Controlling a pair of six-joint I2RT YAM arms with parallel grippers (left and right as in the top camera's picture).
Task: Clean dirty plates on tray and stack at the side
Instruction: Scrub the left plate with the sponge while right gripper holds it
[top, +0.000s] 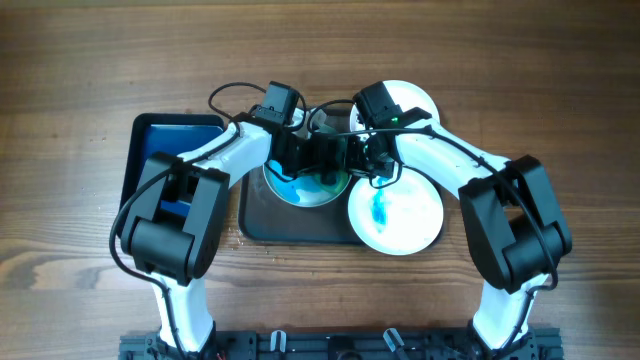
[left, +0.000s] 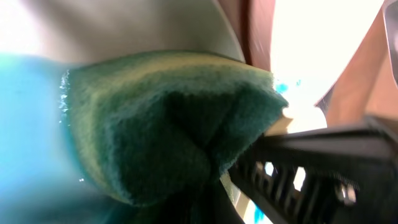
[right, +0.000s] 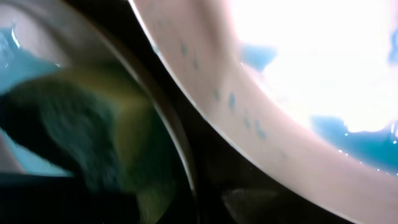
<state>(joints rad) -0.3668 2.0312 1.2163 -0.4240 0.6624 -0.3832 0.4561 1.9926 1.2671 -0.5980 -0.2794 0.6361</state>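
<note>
The dark tray (top: 262, 218) lies in the middle of the table. A plate (top: 296, 190) smeared with blue sits on it under both grippers. A second plate (top: 400, 215) with a blue streak lies at the tray's right end. A third plate (top: 412, 100) lies at the back right, mostly hidden by the right arm. My left gripper (top: 312, 160) is shut on a green sponge (left: 161, 143) and presses it on the blue-smeared plate (left: 31, 124). My right gripper (top: 358, 158) sits at that plate's right rim (right: 168, 112); its fingers are too dark and blurred to read. The streaked plate fills the right side of the right wrist view (right: 298, 93).
A smaller black tray with a blue inside (top: 165, 150) stands to the left of the dark tray, partly under the left arm. Cables loop above the grippers at the back. Wooden table surrounds the trays.
</note>
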